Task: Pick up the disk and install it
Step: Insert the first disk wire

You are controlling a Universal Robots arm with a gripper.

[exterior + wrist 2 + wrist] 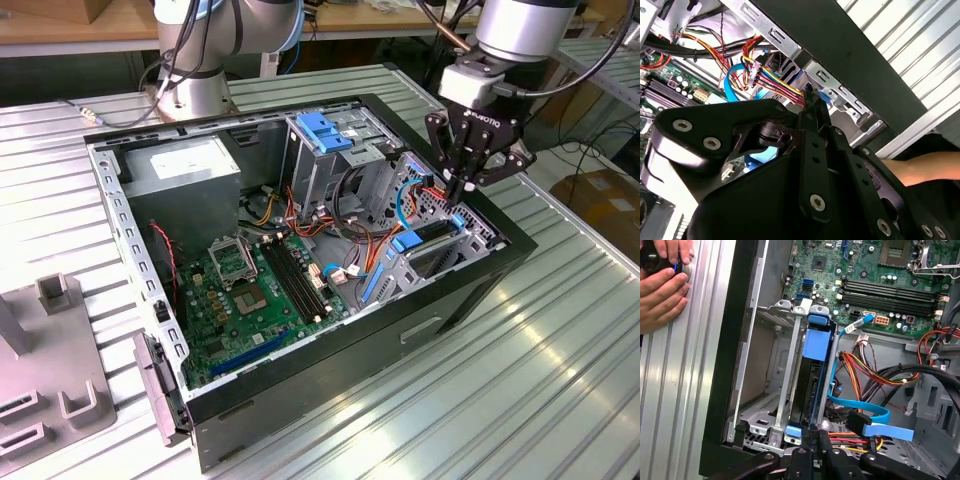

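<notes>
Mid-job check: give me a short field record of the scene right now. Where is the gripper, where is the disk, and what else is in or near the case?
gripper: over the open computer case, at the drive bay on the exterior view's right; fingers close together
disk: standing on edge in the bay's metal slot, blue frame showing
contact: fingertips at the disk's end; grip cannot be confirmed
cables: blue flat cable and coloured power wires beside the bay
motherboard: on the case floor
person: hands on the table outside the case
</notes>
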